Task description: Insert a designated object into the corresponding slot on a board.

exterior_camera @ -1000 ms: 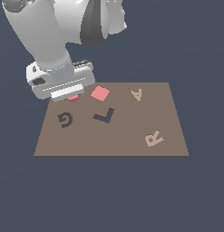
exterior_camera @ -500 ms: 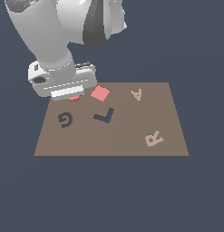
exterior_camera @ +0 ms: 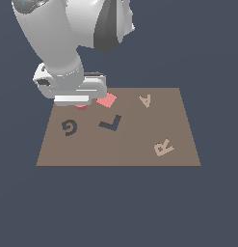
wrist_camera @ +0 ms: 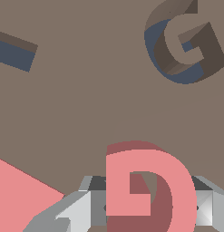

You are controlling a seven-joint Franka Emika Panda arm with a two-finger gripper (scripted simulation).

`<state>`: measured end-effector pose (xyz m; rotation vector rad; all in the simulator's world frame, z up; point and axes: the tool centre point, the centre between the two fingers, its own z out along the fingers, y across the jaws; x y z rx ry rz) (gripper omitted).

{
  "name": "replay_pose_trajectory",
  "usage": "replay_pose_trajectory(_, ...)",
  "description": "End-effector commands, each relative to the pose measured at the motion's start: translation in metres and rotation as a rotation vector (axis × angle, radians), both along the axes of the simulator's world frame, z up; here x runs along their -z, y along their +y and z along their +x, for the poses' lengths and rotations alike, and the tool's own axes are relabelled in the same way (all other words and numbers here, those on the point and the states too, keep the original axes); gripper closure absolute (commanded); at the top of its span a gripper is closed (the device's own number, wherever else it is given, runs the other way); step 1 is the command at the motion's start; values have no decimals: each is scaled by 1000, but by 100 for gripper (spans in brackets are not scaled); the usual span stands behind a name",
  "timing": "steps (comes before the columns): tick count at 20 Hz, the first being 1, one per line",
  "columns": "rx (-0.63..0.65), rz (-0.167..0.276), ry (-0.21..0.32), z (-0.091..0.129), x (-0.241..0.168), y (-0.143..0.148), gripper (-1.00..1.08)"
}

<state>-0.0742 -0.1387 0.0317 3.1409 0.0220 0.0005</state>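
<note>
- G block (wrist_camera: 147,188), salmon-red with a paler pink face, sits between the two grey fingers (wrist_camera: 70,213) of the gripper (wrist_camera: 145,208); the wrist view shows a finger close against each flank, the jaws appearing closed on it.
- Seen from the wrist, the letter's flat cut side and its inner bar face one finger, and the rounded back faces the other.
- From the exterior view, only a red sliver of the block (exterior_camera: 81,106) shows beneath the white gripper body (exterior_camera: 77,94), at the board's far edge on the exterior view's left.
- G-shaped slot (exterior_camera: 69,127) lies on the brown board (exterior_camera: 135,149), nearer the camera than the gripper and apart from the block; in the wrist view the recess (wrist_camera: 186,43) is dark-walled and turned differently from the held letter.
- Pink flat square (exterior_camera: 107,101) rests just beside the gripper, on the exterior view's right.
- Dark L recess (exterior_camera: 111,122) lies between the G slot and the pale letters A (exterior_camera: 146,100) and R (exterior_camera: 163,147).
</note>
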Motion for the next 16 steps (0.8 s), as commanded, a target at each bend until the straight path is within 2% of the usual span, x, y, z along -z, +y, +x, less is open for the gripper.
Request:
replay_pose_trajectory(1,85,0,-1,2,0,4,108)
replay_pose_trajectory(16,660,0,-1,23,-3,25,108)
